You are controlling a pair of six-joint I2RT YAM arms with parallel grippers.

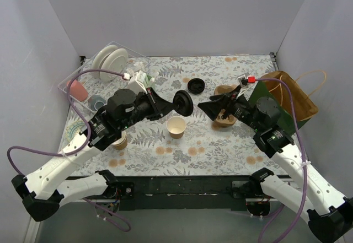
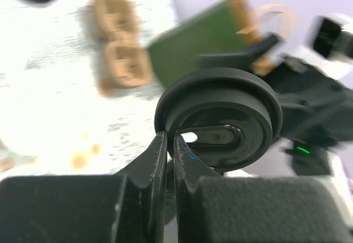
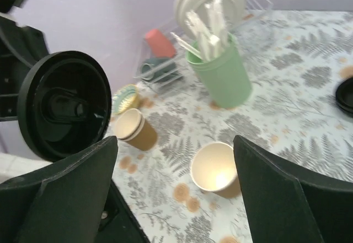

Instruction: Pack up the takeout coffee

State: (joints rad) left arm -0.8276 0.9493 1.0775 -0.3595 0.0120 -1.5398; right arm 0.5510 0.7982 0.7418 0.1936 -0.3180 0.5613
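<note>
The takeout coffee's kraft-brown paper cup (image 1: 176,127) (image 3: 215,168) stands lidless on the patterned table. Above and just right of it my left gripper (image 1: 174,104) (image 2: 170,144) is shut on the rim of a black round lid (image 1: 183,103) (image 2: 220,116), holding it on edge in the air. My right gripper (image 1: 212,108) (image 3: 175,141) faces it from the right, open wide with nothing between its fingers. In the right wrist view the lid (image 3: 63,105) hangs just beyond the left finger.
A second black lid (image 1: 196,85) lies at the back. The brown pulp carrier (image 1: 223,120) and the paper bag (image 1: 295,97) sit right. Stacked kraft cups (image 1: 118,140) stand left. A mint-green cup of straws (image 3: 220,72) and a rack with plates (image 1: 108,61) stand back left.
</note>
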